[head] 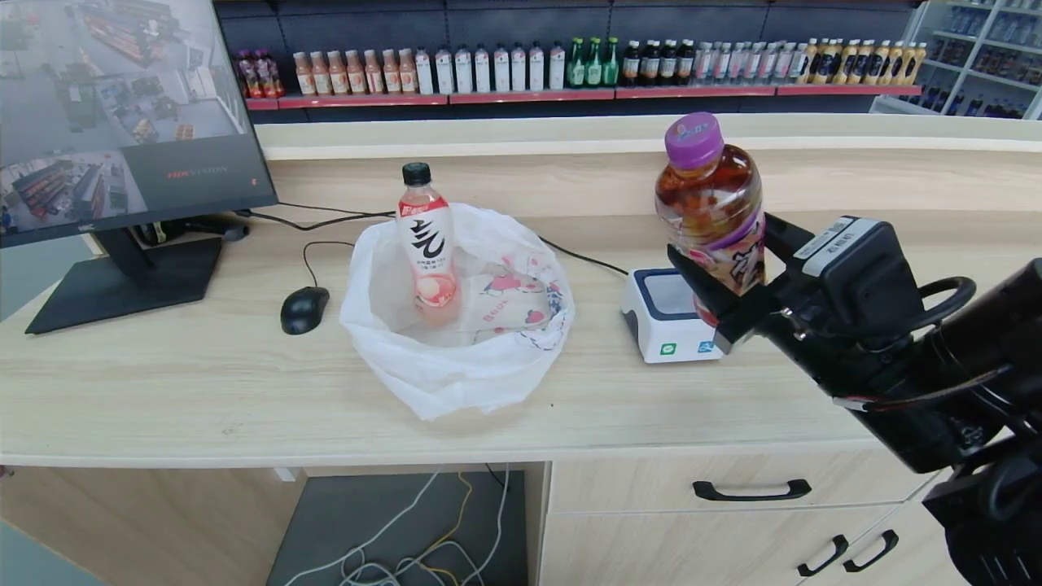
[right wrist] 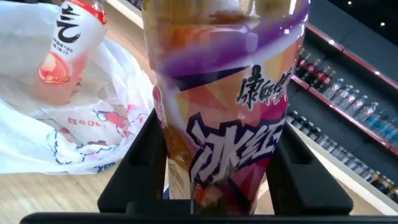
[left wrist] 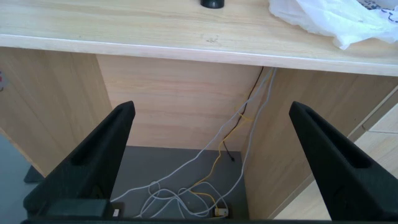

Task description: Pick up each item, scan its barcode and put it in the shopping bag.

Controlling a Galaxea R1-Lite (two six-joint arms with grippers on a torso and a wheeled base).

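Note:
My right gripper (head: 727,303) is shut on a brown tea bottle (head: 713,207) with a purple cap, held upright in the air above the white barcode scanner (head: 663,317). In the right wrist view the same tea bottle (right wrist: 227,106) sits between the two black fingers (right wrist: 134,168). A white shopping bag (head: 456,313) lies open on the counter, left of the scanner, with a pink drink bottle (head: 426,240) standing inside it. My left gripper (left wrist: 211,158) hangs open in front of the counter's front edge, with nothing between its fingers.
A monitor (head: 122,114) on a black stand occupies the counter's far left, with a black mouse (head: 304,310) beside the bag. Cables run behind the bag and hang under the counter (left wrist: 211,180). Drawers (head: 753,490) sit below on the right. Bottle shelves line the back wall.

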